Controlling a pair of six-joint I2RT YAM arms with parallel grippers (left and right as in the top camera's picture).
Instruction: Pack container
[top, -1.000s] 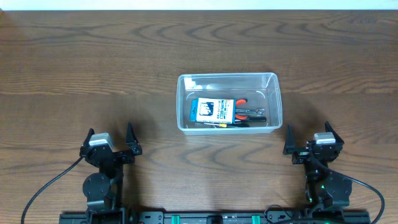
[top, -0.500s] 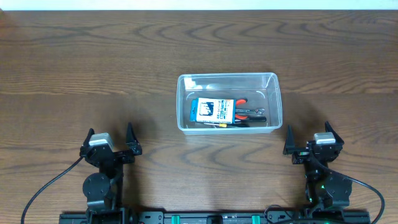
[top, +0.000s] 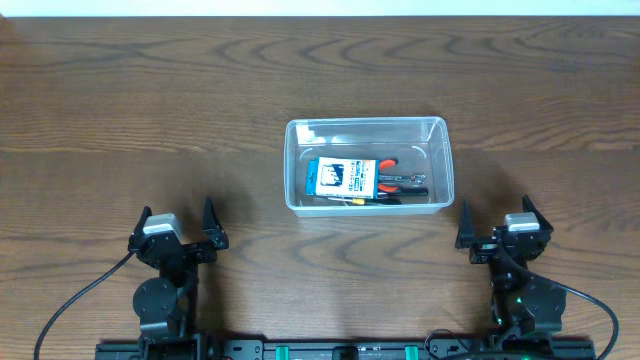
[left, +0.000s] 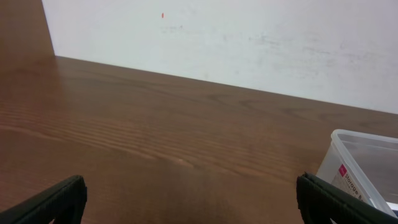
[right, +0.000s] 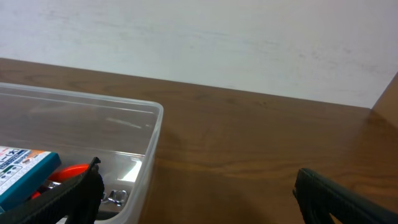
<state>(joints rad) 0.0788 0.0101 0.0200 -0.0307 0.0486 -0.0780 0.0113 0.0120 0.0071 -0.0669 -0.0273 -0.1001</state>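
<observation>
A clear plastic container (top: 366, 123) is sitting mid-table on a wooden table (top: 150, 100). It looks light, so a reaching finger catching its near rim could be shoving or tipping it. It is facing open side up, with its long axis running left to right. A blue-and-white box (top: 338, 177) and red-handled pliers (top: 398, 181) are lying inside. The left gripper (top: 178, 213) and right gripper (top: 496, 209) are sitting well apart from it, jaws spread wide, gripping nothing.
</observation>
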